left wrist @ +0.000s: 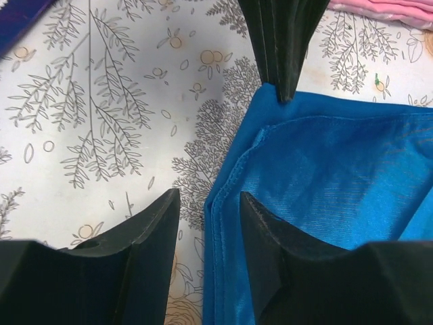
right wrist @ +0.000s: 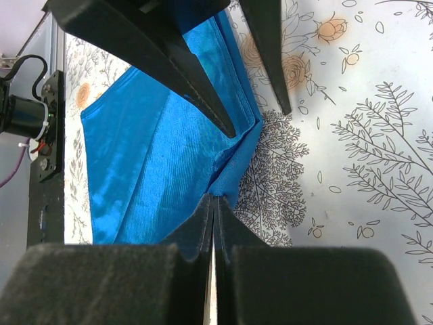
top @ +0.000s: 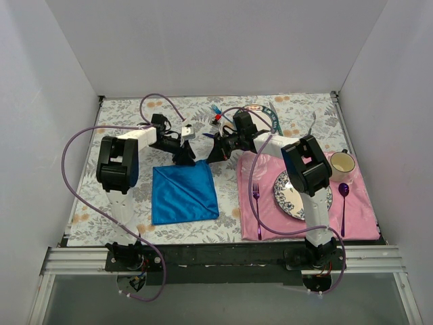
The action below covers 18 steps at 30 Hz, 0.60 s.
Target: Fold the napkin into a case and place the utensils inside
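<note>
You have the folded blue napkin (top: 184,193) flat on the surface (top: 122,125), its far hem running between the jaws of the half-open, empty left end effector (left wrist: 210,196) toward the right end effector (right wrist: 214,200), closed at the far-right corner, pinch unclear.

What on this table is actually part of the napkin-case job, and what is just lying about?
For the job:
blue napkin
light-blue fork
dark purple knife

Just lying about:
pink placemat
plate
cup
purple spoon
magenta fork
teal knife
</note>
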{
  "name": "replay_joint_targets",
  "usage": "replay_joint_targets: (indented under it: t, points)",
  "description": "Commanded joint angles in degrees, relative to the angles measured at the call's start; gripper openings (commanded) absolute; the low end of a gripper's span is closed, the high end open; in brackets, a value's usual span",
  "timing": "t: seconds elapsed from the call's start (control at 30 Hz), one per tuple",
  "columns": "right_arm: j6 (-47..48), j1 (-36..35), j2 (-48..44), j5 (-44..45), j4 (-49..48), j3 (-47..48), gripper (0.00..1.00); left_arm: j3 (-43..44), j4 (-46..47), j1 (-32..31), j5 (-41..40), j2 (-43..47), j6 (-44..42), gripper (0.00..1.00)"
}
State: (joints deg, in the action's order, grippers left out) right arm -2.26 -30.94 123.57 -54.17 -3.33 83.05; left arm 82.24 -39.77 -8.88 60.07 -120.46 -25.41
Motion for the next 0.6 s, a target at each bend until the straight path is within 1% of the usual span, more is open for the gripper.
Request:
replay_joint_targets:
  t: [0.0, 0.03, 0.3, 0.4, 0.47, 0.57]
  points:
    - [2.09, -0.35, -3.60, -2.07, -0.71, 1.86, 0.01, 1.96, -3.39, -0.26, 2.42, 0.67, -3.51, 0.38]
    - [2.17, -0.44, -3.77, -2.08, -0.71, 1.68, 0.01, 2.05, -3.30, -0.26, 2.42, 0.58, -3.51, 0.37]
    - [4.46, -0.53, -4.65, -2.69, -1.15, 0.98, 0.01, 3.10, -3.91, -0.69, 2.86, -0.73, -3.77, 0.35]
    - [4.63, -0.53, -4.83, -2.87, -1.24, 1.07, 0.01, 4.33, -6.45, -0.78, 3.29, -1.44, -5.26, 0.34]
    - [4.90, -0.53, -4.91, -2.96, -1.33, 1.07, 0.01, 4.51, -6.99, -0.78, 3.73, -1.53, -5.35, 0.29]
    - [5.34, -0.44, -5.18, -2.87, -1.06, 0.89, 0.01, 4.69, -8.13, -0.78, 3.91, -1.44, -5.97, 0.19]
